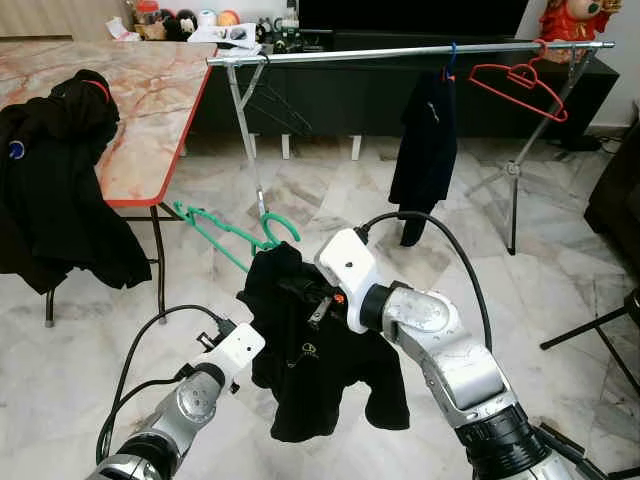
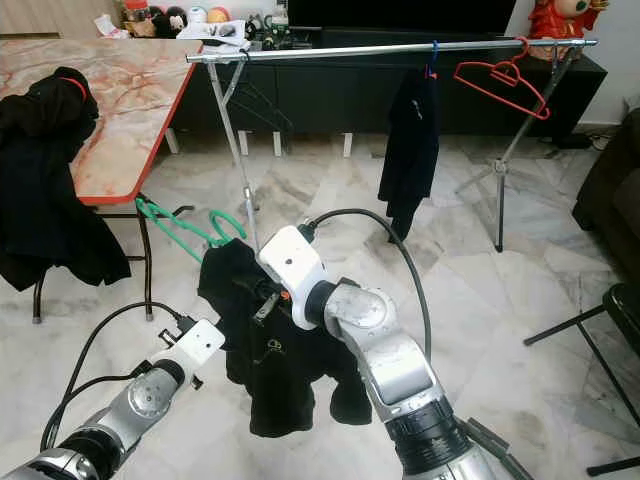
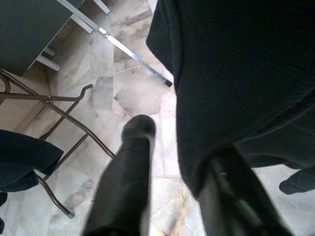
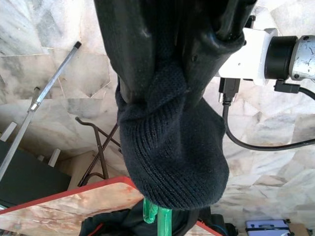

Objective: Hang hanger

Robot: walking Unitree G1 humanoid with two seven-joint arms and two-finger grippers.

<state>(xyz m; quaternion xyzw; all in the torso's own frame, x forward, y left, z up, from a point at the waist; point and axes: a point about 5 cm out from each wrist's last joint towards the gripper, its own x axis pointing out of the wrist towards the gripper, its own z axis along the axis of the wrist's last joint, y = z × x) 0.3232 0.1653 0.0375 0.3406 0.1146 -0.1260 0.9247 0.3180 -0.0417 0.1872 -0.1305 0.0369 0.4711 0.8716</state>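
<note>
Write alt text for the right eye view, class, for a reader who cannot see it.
The right gripper clamps a black knitted garment on a green plastic hanger, with the left gripper beside the cloth. Beyond stands a silver metal clothes rail carrying a dark garment and a red hanger.

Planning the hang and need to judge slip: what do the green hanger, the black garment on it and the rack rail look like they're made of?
Green hanger: looks like smooth, glossy moulded plastic, though coated wire is possible. Black garment: soft knit fabric, matte; the ribbed weave shows in the right wrist view, where the right hand pinches it. Rack rail: shiny silver tube, probably metal, so likely slick.
</note>
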